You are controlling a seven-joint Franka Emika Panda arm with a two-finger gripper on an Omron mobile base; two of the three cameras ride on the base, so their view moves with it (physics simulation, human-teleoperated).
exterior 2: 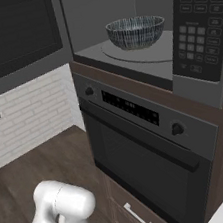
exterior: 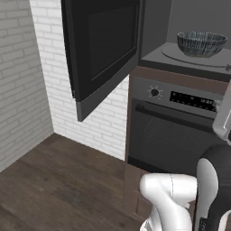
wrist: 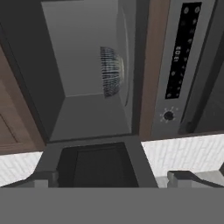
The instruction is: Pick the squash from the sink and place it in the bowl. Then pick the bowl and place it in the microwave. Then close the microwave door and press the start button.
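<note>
One streaked blue-grey bowl sits on the black microwave's turntable; the gripper is released, holding nothing. Risk: pushing the open black glass door off-centre may leave it ajar.

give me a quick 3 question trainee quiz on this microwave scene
1. True or false: the bowl sits inside the microwave.
2. The microwave door is: A) shut B) swung open C) removed.
3. Fill in: the hand is ____, holding nothing.

Key: 1 true. 2 B. 3 open. The bowl rests on the turntable, the door hangs open to the left of the cavity, and the oven stands directly below.
</note>
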